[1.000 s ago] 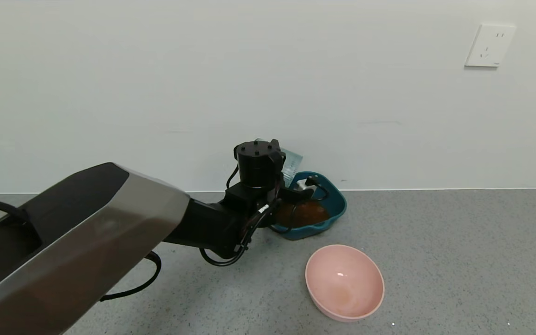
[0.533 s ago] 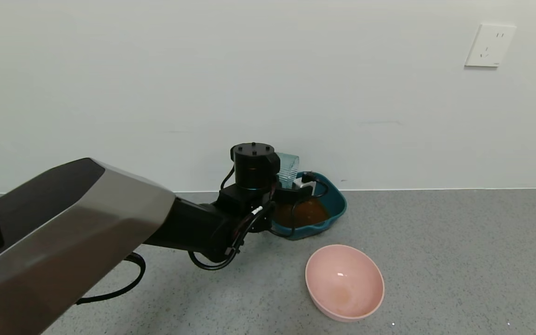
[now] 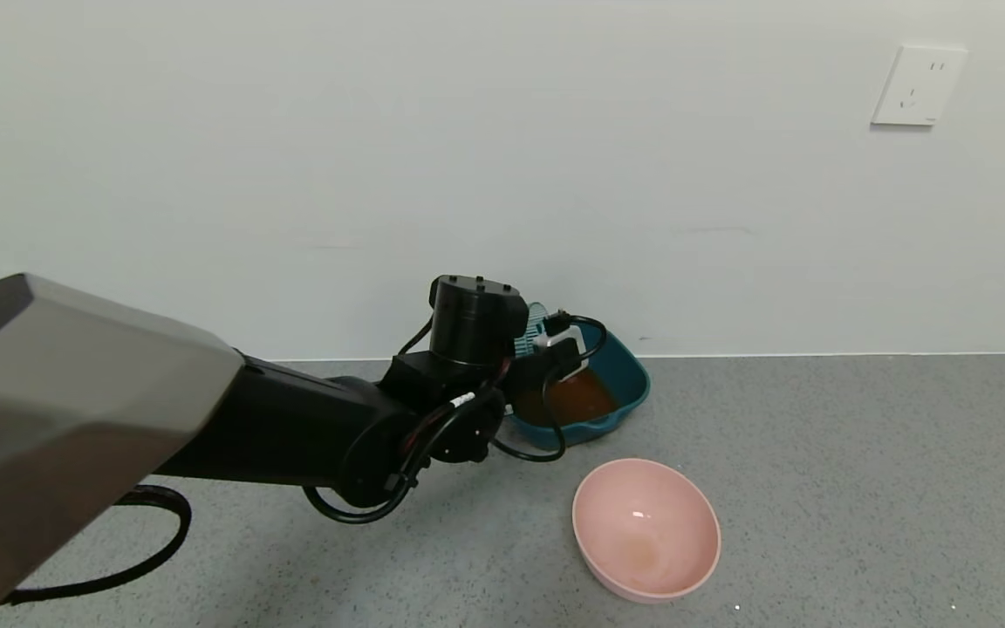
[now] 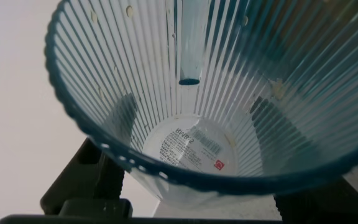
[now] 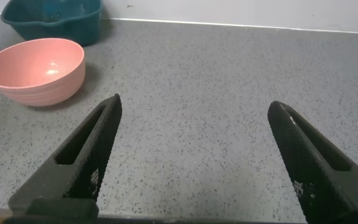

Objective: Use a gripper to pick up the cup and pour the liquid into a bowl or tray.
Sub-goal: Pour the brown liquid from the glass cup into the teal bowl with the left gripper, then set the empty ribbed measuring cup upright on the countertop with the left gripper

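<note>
Left hand (image 3: 530, 349) clamped, arm outstretched; right hand (image 5: 194, 155) spread wide.

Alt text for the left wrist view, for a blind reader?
The left hand grips a ribbed pale blue-green cup, seen straight down its mouth. The inside looks empty, with a printed label showing through the base.

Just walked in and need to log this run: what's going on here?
The left tool holds the ribbed cup over the teal tray by the wall. The cup looks empty; reddish-brown liquid sits in the tray. The right tool hangs open over the table, near the pink bowl.
</note>
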Controlling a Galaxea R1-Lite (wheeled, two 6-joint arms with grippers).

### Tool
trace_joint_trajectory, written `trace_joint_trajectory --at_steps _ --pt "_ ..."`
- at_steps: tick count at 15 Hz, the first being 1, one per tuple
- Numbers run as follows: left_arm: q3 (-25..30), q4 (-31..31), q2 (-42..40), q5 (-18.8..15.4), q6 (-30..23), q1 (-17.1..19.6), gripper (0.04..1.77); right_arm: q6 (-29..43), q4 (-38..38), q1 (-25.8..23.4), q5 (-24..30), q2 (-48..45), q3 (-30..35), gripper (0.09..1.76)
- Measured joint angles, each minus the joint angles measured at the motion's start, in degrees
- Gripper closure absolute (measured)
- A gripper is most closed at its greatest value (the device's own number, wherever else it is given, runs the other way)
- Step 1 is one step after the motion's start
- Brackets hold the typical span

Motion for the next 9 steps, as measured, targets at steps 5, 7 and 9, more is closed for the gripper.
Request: trace_joint_trajectory --at_steps 5,7,9 --pt "3.78 4.83 -5.77 -5.0 -11.47 2.67 0.51 0.02 -0.04 0.0 -0.02 0.0 0.0 0.14" --pt "5.05 6.89 -8.33 -8.19 -16.42 4.33 0.51 0.0 -0.04 0.0 -0.02 0.0 0.0 0.14" --pt "6.12 8.68 -11.01 -11.91 -20.59 6.34 0.51 0.02 -0.04 0.0 -0.02 0.0 0.0 0.14"
